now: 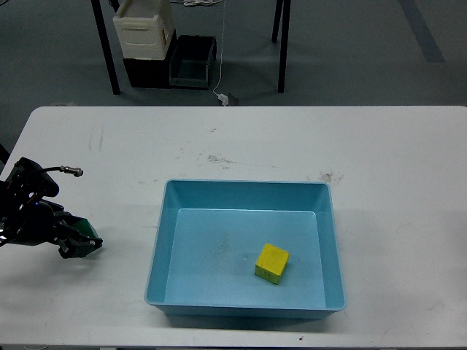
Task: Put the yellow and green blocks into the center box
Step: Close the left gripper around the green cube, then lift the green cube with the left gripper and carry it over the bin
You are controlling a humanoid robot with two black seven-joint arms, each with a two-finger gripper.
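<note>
White table [241, 138], left end effector [82, 244] low, gripping green block [89, 230]

no text, label, brand or number can be read anywhere. the yellow block [271, 262] carries a small dark mark on its front face, too tiny to read.

Mostly hidden green block
The left gripper [80, 244] covers the green block [89, 229] (only a sliver shows).
</note>
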